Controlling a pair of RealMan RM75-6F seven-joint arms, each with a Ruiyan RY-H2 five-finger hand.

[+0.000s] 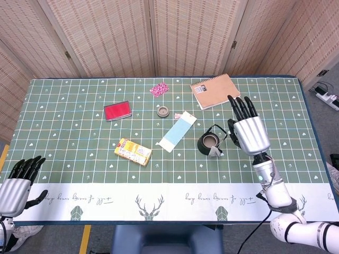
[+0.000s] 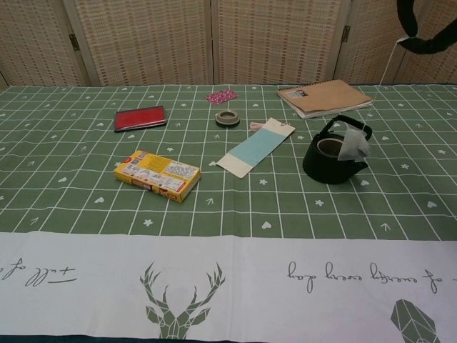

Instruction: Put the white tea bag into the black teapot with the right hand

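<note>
The black teapot [image 1: 204, 146] [image 2: 319, 166] stands right of the table's middle, lid off, handle up. My right hand [image 1: 248, 135] [image 2: 426, 34] hovers just right of it, raised above the table, fingers extended. It pinches the string of the white tea bag [image 1: 214, 152] [image 2: 355, 146]. The bag dangles at the pot's rim on the right side, over the edge of the opening. In the chest view the thin string runs up to the hand at the top right corner. My left hand [image 1: 18, 185] hovers open above the table's near left corner, holding nothing.
A yellow box [image 1: 133, 151] lies left of the pot, and a blue-and-white packet [image 1: 177, 132] lies between them. Further back are a red case [image 1: 117, 110], a tape roll [image 1: 163, 111], a pink packet [image 1: 159, 89] and a spiral notebook [image 1: 215, 90].
</note>
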